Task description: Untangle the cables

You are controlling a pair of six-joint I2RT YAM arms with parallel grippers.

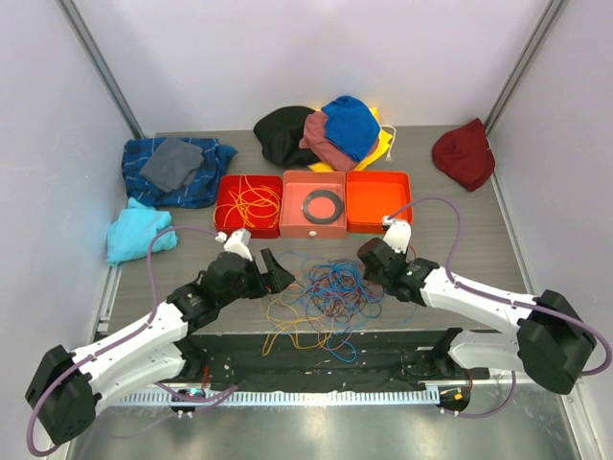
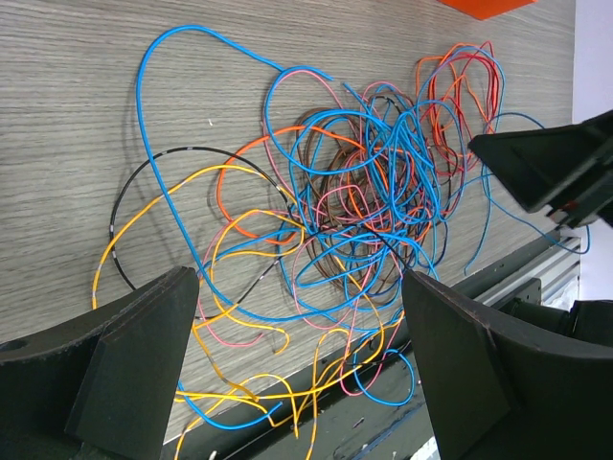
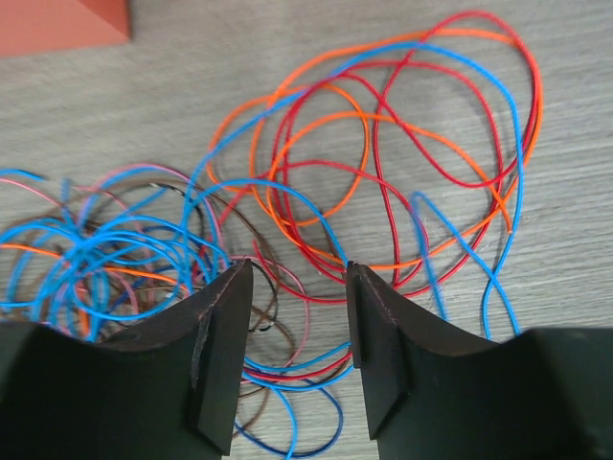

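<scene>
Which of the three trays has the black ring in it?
The middle tray, paler salmon-pink, holds the black ring. The left tray holds yellow and orange wires instead; the right tray shows no ring.

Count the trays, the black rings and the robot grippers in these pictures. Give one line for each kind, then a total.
Trays: 3 (red tray, salmon tray, orange tray)
Black ring: 1, lying in the salmon tray
Grippers: 2 (left gripper, right gripper)
Total: 6
</scene>
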